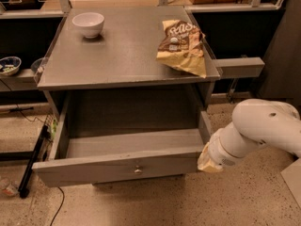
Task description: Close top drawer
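The top drawer (108, 166) of the grey cabinet stands pulled far out toward me, and its inside is empty. Its long grey front panel carries a small round silver knob (138, 170) at centre. My white arm (263, 126) comes in from the right. My gripper (206, 161) is at its tan end, right at the drawer's front right corner, and seems to touch the panel's end.
On the cabinet top (117, 55) sit a white bowl (88, 23) at the back left and a chip bag (182, 45) at the right edge. A grey side panel (237, 67) sticks out on the right. A dark shelf at the left holds a small bowl (9, 65). Cables lie on the floor at the left.
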You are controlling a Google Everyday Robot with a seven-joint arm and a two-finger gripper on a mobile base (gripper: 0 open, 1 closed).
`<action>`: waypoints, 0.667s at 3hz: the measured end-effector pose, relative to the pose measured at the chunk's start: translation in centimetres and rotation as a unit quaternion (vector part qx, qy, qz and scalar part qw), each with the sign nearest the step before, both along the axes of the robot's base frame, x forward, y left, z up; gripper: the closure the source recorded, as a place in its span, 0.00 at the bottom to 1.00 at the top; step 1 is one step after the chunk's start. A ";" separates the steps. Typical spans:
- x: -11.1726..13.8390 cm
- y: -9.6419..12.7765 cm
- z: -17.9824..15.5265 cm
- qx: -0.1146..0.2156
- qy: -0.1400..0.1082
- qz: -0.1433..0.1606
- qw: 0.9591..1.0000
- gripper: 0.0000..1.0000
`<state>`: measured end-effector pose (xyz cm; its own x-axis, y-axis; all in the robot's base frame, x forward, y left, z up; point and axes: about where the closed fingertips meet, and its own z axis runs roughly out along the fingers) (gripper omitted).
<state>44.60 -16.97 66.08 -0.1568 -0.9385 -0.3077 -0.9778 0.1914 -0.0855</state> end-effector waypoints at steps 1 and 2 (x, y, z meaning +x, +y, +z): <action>0.0 0.0 0.0 0.000 0.000 0.000 1.000 0.51; 0.0 0.0 0.0 0.000 0.000 0.000 1.000 0.28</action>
<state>44.60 -16.97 66.08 -0.1568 -0.9385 -0.3077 -0.9778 0.1914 -0.0855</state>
